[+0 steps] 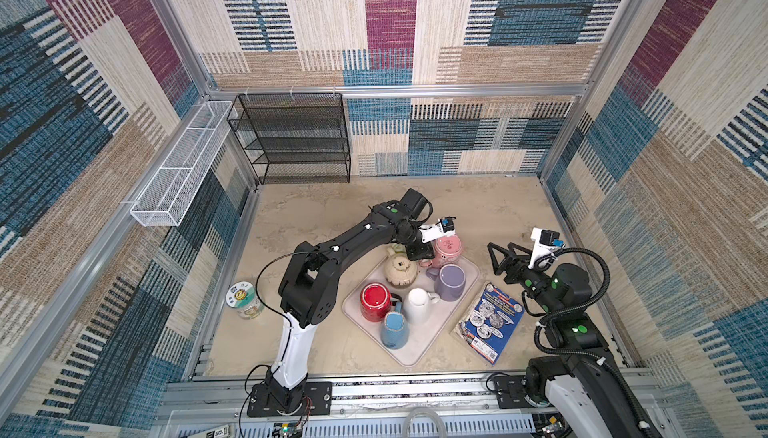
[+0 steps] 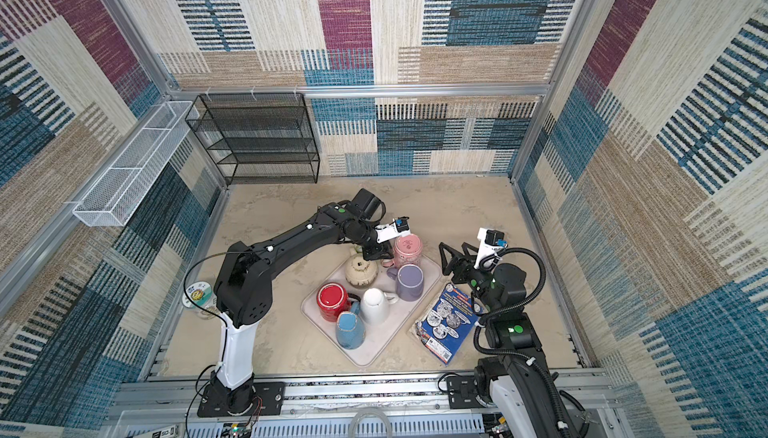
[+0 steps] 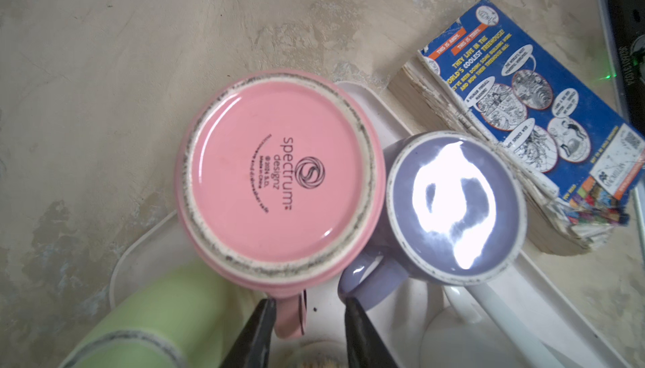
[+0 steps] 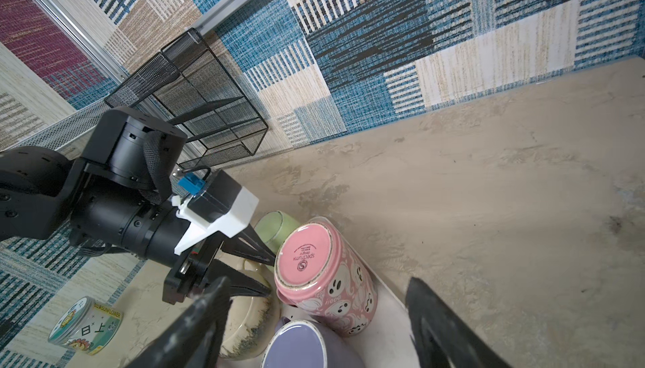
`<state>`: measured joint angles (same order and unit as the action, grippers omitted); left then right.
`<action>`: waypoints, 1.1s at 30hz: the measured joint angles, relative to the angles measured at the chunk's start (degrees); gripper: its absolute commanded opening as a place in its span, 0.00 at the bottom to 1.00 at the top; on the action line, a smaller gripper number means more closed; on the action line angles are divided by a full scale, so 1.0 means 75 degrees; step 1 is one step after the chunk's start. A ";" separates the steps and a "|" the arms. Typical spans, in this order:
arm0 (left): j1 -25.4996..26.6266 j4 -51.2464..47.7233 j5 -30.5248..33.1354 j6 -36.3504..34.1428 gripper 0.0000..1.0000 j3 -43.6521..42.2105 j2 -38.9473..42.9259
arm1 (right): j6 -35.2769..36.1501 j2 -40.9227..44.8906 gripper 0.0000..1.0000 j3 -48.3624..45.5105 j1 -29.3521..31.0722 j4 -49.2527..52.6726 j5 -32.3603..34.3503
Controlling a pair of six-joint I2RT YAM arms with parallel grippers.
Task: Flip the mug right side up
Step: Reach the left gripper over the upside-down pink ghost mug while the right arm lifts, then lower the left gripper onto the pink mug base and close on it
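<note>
Tray (image 1: 417,346), pale, with a pink mug (image 1: 448,248) at its far corner. The mug stands upside down: base up, mouth on the tray, long axis upright. A purple mug (image 1: 452,281), also base up, sits just beside it on the near side.

The pink mug's handle (image 3: 288,315) sticks out sideways toward the left gripper (image 3: 309,301), which reaches in low from the left. The left arm is the nearer of the two. In the left wrist view its two black fingers straddle the handle. One finger touches or almost touches the handle's side, and the other stands apart with a clear gap. The jaws are partly open and not yet clamped on anything.

The right gripper (image 1: 500,248) hovers just off the tray's right edge, pointing toward the pink mug. Its fingers are spread wide and hold nothing.

Closing on the handle looks like the step in hand.
</note>
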<state>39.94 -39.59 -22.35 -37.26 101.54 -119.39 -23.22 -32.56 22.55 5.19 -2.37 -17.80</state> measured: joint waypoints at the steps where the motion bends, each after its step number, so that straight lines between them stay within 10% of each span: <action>1: 0.0003 -0.0003 0.0079 -0.0006 0.38 0.0026 -0.0041 | 0.0000 0.0000 0.81 0.0000 0.0000 0.0000 0.0000; 33: 0.0481 -0.0353 0.1189 -0.0085 0.31 0.0854 -0.1110 | -0.0003 0.0283 0.81 -0.0163 0.0015 -0.0114 -0.0035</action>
<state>43.55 -42.24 -13.43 -37.89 107.94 -127.72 -23.24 -30.44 21.32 5.30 -3.22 -18.06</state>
